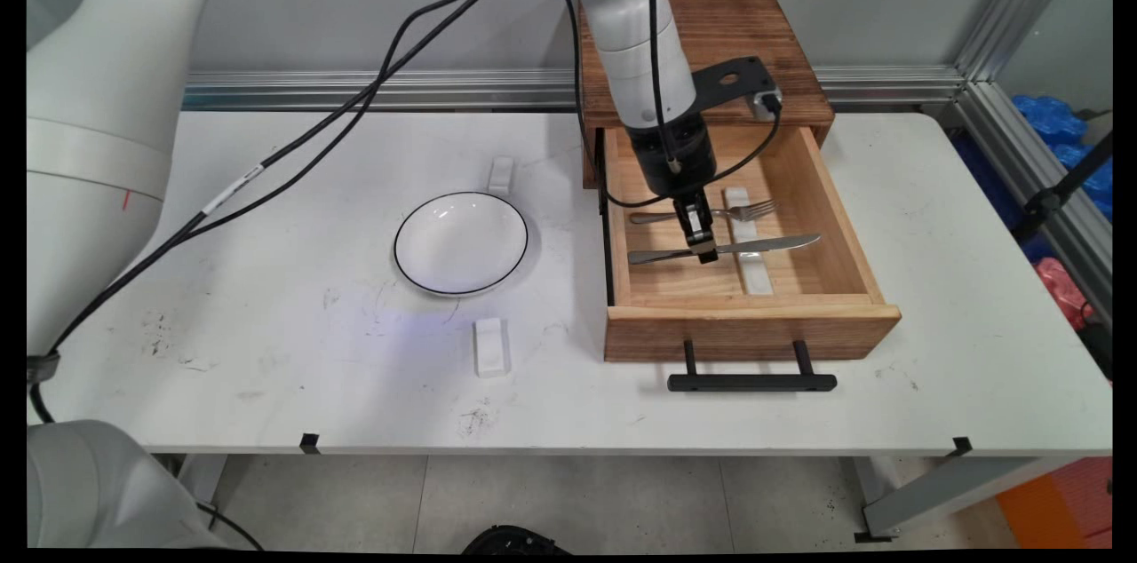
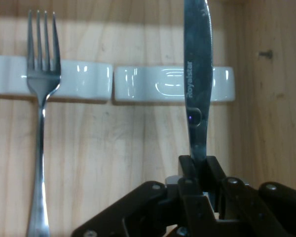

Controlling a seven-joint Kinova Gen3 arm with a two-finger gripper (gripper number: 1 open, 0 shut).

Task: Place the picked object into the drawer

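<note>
My gripper (image 1: 704, 250) reaches down into the open wooden drawer (image 1: 746, 319) and is shut on a steel knife (image 1: 764, 244), gripping it near the middle of its length. In the hand view the knife (image 2: 197, 74) runs up from between my fingers (image 2: 200, 170), its blade lying across a white rest (image 2: 173, 84). A steel fork (image 1: 711, 213) lies parallel just behind the knife; the fork (image 2: 39, 113) has its tines on a second white rest (image 2: 84, 81). The drawer floor is bare pale wood.
The drawer sticks out of a brown wooden box (image 1: 711, 48) at the back, its black handle (image 1: 751, 381) toward the near edge. Left of it on the white table (image 1: 933, 350) stand a white bowl with a black rim (image 1: 460, 241) and two small white rests (image 1: 491, 346) (image 1: 501, 175).
</note>
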